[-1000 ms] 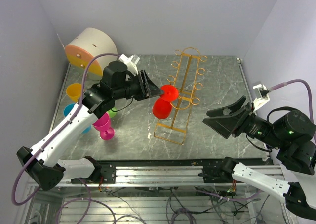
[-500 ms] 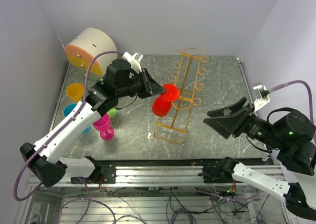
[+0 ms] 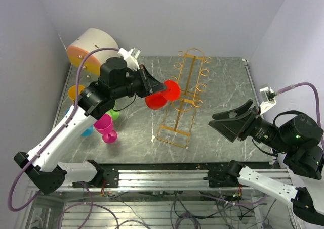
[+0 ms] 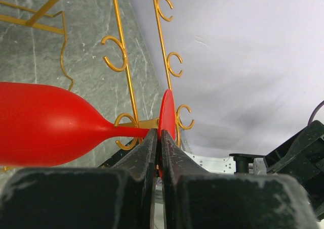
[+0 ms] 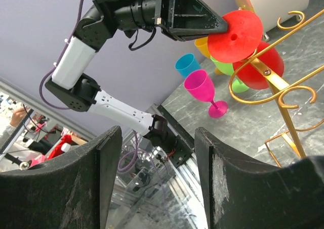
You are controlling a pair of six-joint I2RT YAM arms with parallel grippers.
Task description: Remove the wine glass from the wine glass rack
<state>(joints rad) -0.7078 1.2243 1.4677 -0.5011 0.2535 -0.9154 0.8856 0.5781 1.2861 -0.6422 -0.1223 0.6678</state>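
Note:
The red wine glass lies on its side in the air. My left gripper is shut on the rim of its round foot, and the bowl points left and down. The foot sits close to the left rail of the golden wire wine glass rack, whose curled hooks show in the left wrist view; I cannot tell whether they touch. My right gripper hangs open to the right of the rack, holding nothing. In its own view the red glass and the rack show above the right finger.
A pink wine glass stands left of the rack, with a yellow cup, a blue cup and a green cup under my left arm. A white drum with an orange face sits in the back left corner.
My left gripper closed on the red glass's foot and drew the glass slightly up, beside the rack. The right arm stayed still.

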